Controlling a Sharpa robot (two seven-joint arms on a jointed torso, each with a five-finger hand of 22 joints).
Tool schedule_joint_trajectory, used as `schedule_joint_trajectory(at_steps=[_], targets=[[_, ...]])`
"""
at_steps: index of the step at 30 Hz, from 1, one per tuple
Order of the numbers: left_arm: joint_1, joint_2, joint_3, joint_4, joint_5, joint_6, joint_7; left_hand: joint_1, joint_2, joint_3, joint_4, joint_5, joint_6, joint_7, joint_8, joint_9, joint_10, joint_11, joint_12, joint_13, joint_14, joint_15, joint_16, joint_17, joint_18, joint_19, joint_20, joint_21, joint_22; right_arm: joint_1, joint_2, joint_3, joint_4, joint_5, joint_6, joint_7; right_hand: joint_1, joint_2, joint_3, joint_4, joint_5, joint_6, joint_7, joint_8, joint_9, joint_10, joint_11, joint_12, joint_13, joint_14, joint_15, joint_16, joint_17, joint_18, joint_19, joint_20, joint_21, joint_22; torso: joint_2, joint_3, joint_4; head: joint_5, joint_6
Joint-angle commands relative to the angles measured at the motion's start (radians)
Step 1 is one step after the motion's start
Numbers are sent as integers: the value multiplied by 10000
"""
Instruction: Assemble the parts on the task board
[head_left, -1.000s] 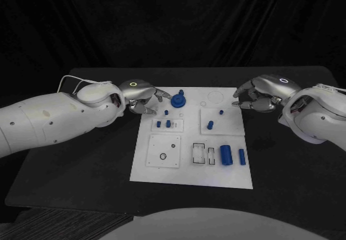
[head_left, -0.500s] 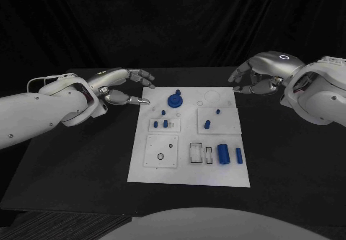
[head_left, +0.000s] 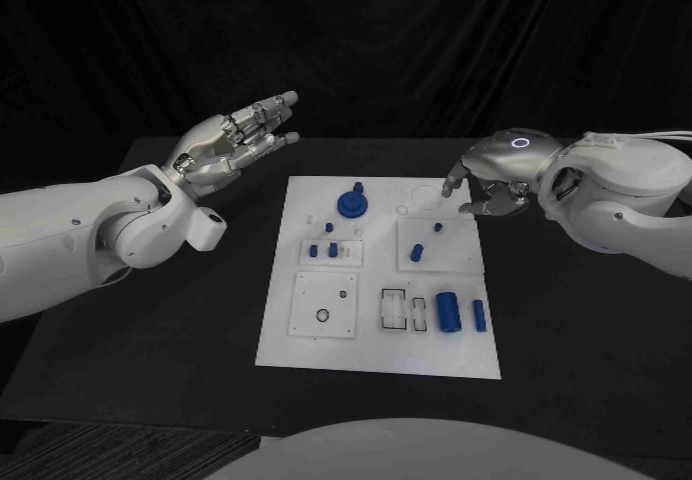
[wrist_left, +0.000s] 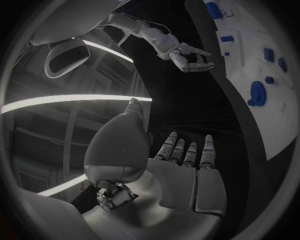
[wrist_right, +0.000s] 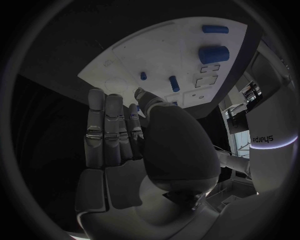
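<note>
Small blue parts (head_left: 450, 309) on white board (head_left: 378, 350): probably light, stiff, slick; best pinched across sides. Left hand (head_left: 231, 140) spread, empty; right hand (head_left: 483, 190) loosely curled, empty.

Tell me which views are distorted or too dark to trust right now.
Head view: undistorted, task board bright against the black table. Left wrist view: fisheye bends the board's edge, glare streaks behind the left robot hand. Right wrist view: right robot hand dim.
</note>
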Motion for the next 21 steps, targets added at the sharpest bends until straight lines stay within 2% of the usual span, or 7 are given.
schedule_joint_trajectory(at_steps=[1, 7, 10, 13, 15, 18, 21], targets=[[-43, -30, 9, 114, 1465, 893, 792, -159, 37, 35, -23, -38, -412, -74, -64, -35, -112, -122, -196, -45, 1, -157, -35, -10, 142, -219, -105, -138, -943, -121, 78, 7, -88, -683, 463, 198, -141, -22, -2, -1, -153, -38, 216, -84, -87, -101, 9, -130, -164, 87, 3, 65, -42, 3, 139, -1, 68, 45, -23, -149, 152, -119, 80], [-87, -58, 9, 293, 1571, 1074, 790, -77, 399, 156, -44, 64, -382, -2, -50, -22, -195, -80, -291, -61, 1, -85, -35, -10, 112, -324, -21, -189, -1685, -327, 258, 7, -274, -729, 399, 387, -190, 7, -5, -39, -191, -22, 517, -139, -207, 228, -44, -119, -340, 186, -18, 190, -63, -17, 306, -6, 139, 98, -32, -264, 263, -221, 139], [-97, -69, 9, 337, 1587, 1147, 734, 24, 593, 160, -53, 162, -323, 99, -44, -16, -195, 6, -277, -58, 1, -54, -35, -10, 132, -321, 34, -183, -1736, -413, 373, 7, -389, -736, 354, 440, -193, 30, 34, -87, -145, -33, 485, -167, -259, 589, -29, 8, -371, 193, -21, 204, -109, -21, 356, -15, 115, 115, -43, -322, 309, -278, 136], [-106, -86, 9, 355, 1594, 1215, 666, 115, 792, 126, -66, 276, -276, 169, -38, -12, -200, 73, -271, -58, 1, 20, -35, -10, 141, -308, 140, -179, -1776, -490, 459, 7, -478, -740, 319, 465, -206, 45, 74, -117, -89, -11, 438, -167, -281, 751, -18, 65, -397, 199, -17, 225, -126, -23, 381, -20, 86, 125, -57, -352, 321, -315, 129], [-111, -99, 9, 359, 1597, 1255, 615, 222, 1020, 43, -77, 440, -199, 252, -27, -3, -199, 156, -252, -55, 1, 144, -35, -10, 147, -290, 290, -174, -1809, -537, 510, 7, -539, -741, 296, 486, -195, 56, 106, -140, -31, -4, 443, -169, -292, 786, -17, 70, -416, 202, -16, 234, -134, -25, 396, -22, 83, 134, -58, -333, 308, -317, 131], [-117, -111, 9, 357, 1599, 1308, 560, 312, 1120, -48, -76, 554, -156, 300, -22, 1, -197, 215, -234, -52, 1, 213, -35, -10, 152, -274, 392, -169, -1823, -589, 569, 7, -613, -742, 267, 524, -183, 67, 168, -182, 118, 8, 433, -171, -311, 836, 5, 69, -460, 208, -9, 258, -145, -26, 417, -26, 56, 148, -52, -312, 287, -317, 130], [-125, -111, 9, 345, 1601, 1366, 517, 393, 1207, -153, -75, 622, -22, 364, -1, 17, -188, 277, -205, -47, 1, 280, -35, -10, 161, -234, 499, -151, -1757, -648, 631, 7, -691, -742, 237, 568, -143, 61, 353, -287, 504, 76, 430, -153, -336, 1004, 11, 100, -539, 189, -8, 264, -194, -28, 446, -36, 9, 187, -61, -307, 317, -345, 109]])
